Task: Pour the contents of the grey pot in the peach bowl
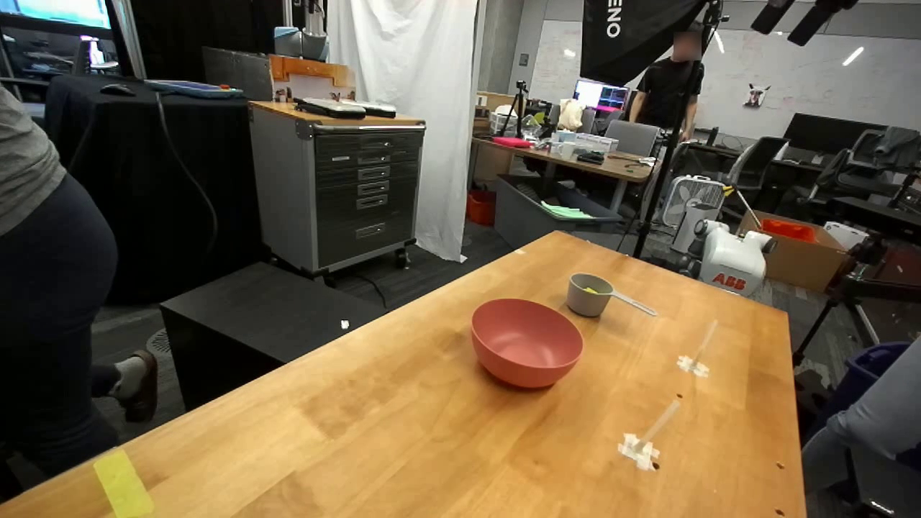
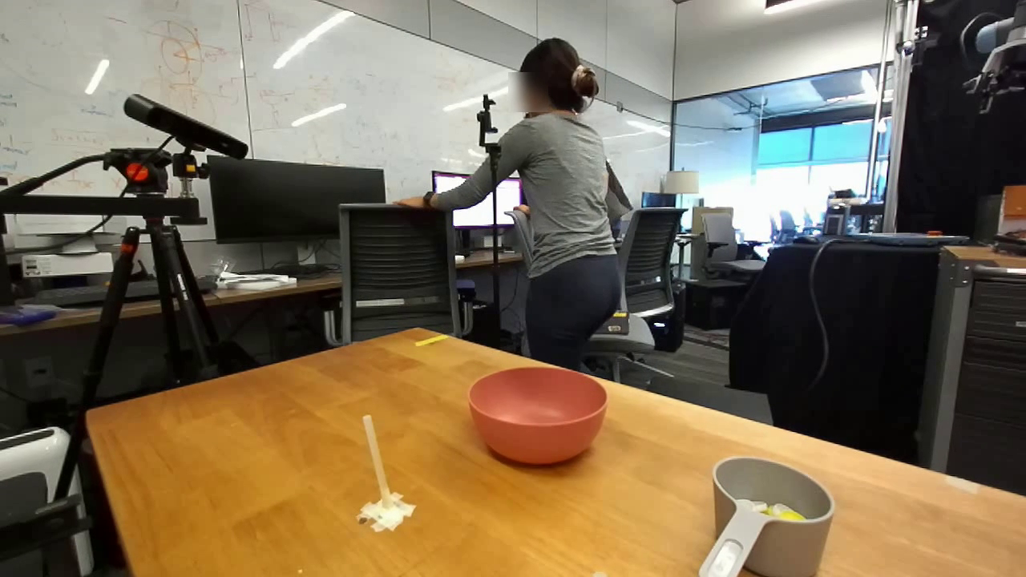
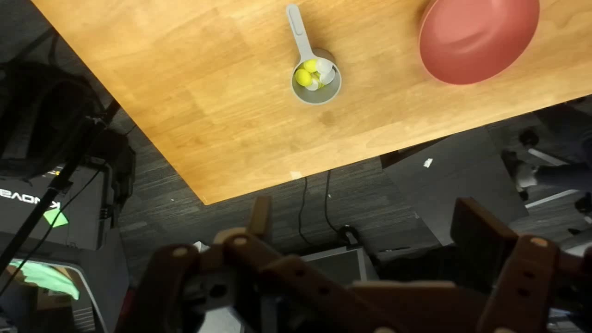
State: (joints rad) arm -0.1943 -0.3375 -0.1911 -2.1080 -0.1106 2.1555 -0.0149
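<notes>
The grey pot (image 1: 584, 301) stands upright on the wooden table, its handle pointing away from the pink bowl in that exterior view. Inside it lie the contents, several yellow and white lumps (image 3: 304, 77), visible also in an exterior view as pale lumps (image 2: 781, 513). Close by sits the peach bowl (image 2: 537, 429), upright, with nothing seen inside; the wrist view cuts off part of this bowl (image 3: 478, 51). My gripper (image 3: 364, 219) shows in the wrist view and at the top edge of an exterior view, its fingers wide apart with nothing between them. It appears above and away from the pot (image 3: 317, 97), touching neither dish.
Two thin upright sticks, a far one (image 1: 704, 344) and a near one (image 1: 658, 424), are taped to the table (image 1: 403, 432). The table's edge runs beyond pot and bowl. A black box (image 1: 266, 316) and a drawer cabinet (image 1: 360, 187) stand beside it. People are in the room.
</notes>
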